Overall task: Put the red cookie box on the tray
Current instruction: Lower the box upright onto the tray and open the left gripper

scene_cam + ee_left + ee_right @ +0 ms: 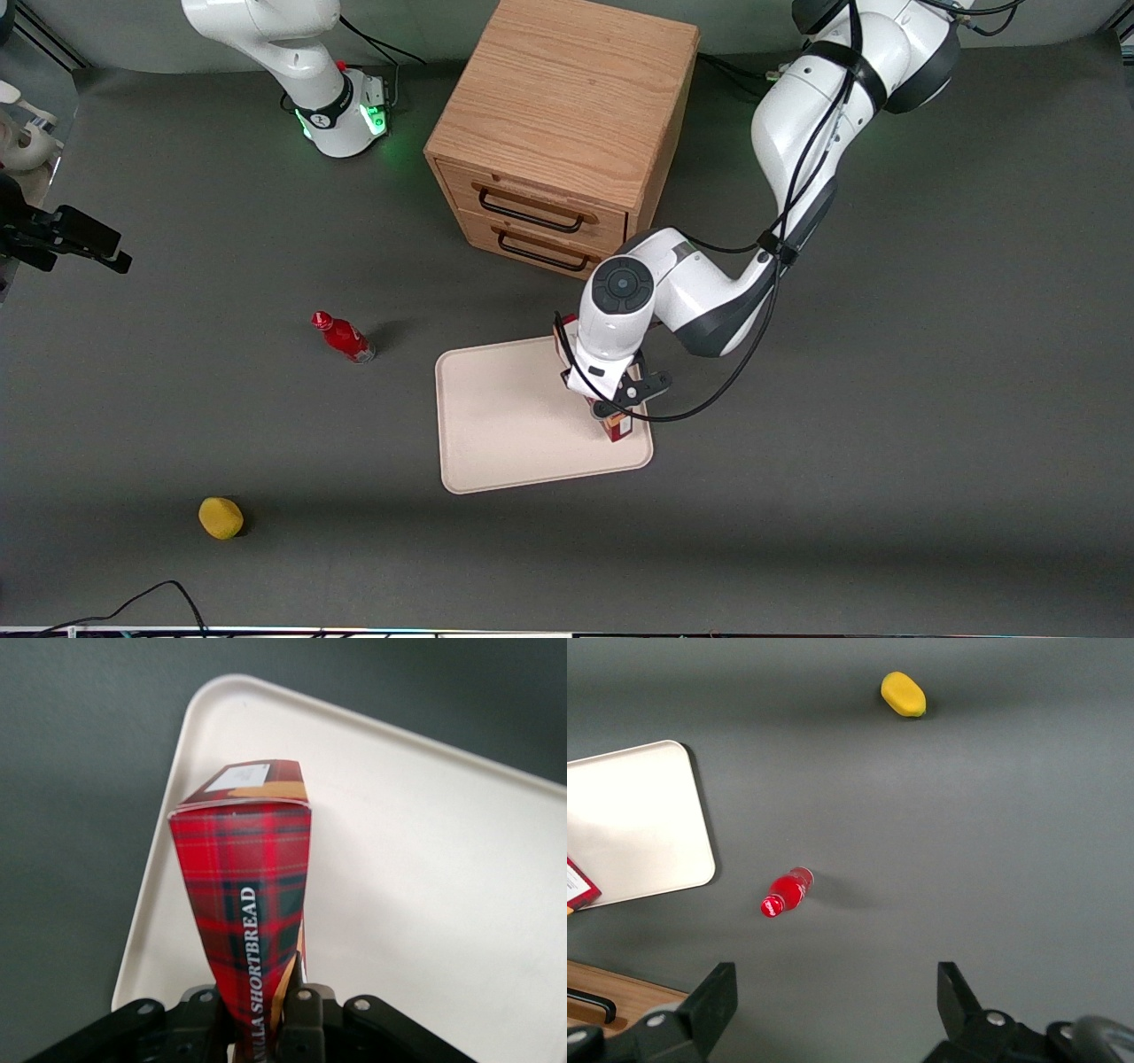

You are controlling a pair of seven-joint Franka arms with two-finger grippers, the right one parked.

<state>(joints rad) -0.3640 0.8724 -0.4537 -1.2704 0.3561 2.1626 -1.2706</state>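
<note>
Nearest the wrist camera: pincer (266, 1014), its two black fingers pinching the red cookie box (248, 895) across its narrow width near the middle, tartan face and "SHORTBREAD" lettering running lengthwise away from the grip. Box hangs over the tray (425, 868), along the tray edge at the working arm's end; the box's visible end looks down at or touching the tray surface (contact not certain from either view). Front view agrees: pincer (611, 409) and box (617, 427) sit over the tray (514, 425), along its right edge.

Handling judgement: thin cardboard, probably light, stiff along its length but easily crushed across the flat faces. Grip across the narrow sides, near the middle, suits it. No long lever arm with this grip, but lower it flat first.

Surroundings: wooden drawer cabinet (567, 124) farther from the front camera; small red bottle (344, 338) and yellow object (221, 517) on the table (886, 443), toward the parked arm's end
</note>
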